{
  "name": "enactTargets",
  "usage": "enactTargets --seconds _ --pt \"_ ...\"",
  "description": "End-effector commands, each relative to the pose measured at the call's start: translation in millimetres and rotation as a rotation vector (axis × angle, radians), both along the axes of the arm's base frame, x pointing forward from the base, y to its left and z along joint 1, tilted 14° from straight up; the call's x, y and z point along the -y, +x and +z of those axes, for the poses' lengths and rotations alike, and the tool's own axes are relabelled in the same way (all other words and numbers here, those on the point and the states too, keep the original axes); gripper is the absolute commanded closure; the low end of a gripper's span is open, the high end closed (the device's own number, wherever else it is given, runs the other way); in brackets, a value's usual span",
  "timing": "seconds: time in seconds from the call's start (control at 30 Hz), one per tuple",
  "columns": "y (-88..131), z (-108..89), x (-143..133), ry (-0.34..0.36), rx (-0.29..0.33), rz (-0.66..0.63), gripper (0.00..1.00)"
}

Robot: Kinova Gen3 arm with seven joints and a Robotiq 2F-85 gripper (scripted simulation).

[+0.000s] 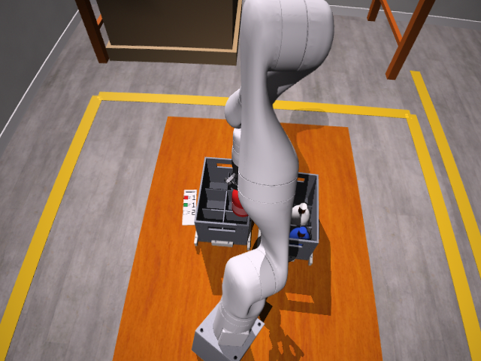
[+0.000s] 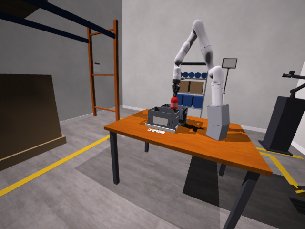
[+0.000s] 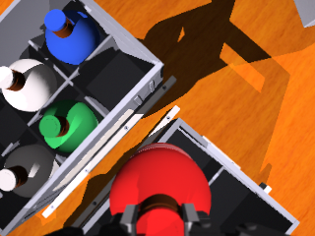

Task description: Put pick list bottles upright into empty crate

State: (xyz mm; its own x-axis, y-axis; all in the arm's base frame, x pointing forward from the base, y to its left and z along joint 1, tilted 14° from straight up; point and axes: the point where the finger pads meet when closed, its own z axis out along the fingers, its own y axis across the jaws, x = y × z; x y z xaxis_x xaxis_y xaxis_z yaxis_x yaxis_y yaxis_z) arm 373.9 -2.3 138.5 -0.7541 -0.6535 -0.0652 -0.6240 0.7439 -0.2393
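The claw (image 1: 232,180) (image 2: 175,94) (image 3: 159,219) is closed narrowly on the neck of the red bottle (image 1: 238,202) (image 2: 174,102) (image 3: 159,179), which hangs upright over the right part of the empty crate (image 1: 221,232) (image 2: 151,119) (image 3: 283,210), on the left. The neck seems the right place to grip: slim, stiff and just above the rounded shoulders, while the body looks wide for those fingers. The smooth, glossy skin suggests hard plastic or glass, perhaps slippery, of moderate weight; hung from above, it could swing or catch a divider, so a slow, straight lowering would suit it. Its sides carry a paler pink band. In the full crate (image 1: 316,210) (image 2: 183,116) (image 3: 118,109) to the right, the green bottle (image 3: 81,123), blue bottle (image 1: 299,235) (image 3: 74,41) and white bottle (image 1: 299,216) (image 3: 34,86) share that round form. Both crates look like rigid grey plastic, thin-walled and divided into square cells. The flat paper pick list (image 1: 189,218) (image 2: 156,131) lies left of the empty crate on the orange, wood-grained tabletop (image 1: 163,291) (image 2: 197,140).
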Motion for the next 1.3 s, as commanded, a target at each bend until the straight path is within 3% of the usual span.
enactTargets --seconds 0.0,0.37,1.27 --pt "-3 -1.2 -7 0.000 0.002 0.000 0.90" --pt "-12 -5.5 -24 0.000 0.002 0.000 0.90" --pt "-11 -5.3 -24 0.000 0.002 0.000 0.90"
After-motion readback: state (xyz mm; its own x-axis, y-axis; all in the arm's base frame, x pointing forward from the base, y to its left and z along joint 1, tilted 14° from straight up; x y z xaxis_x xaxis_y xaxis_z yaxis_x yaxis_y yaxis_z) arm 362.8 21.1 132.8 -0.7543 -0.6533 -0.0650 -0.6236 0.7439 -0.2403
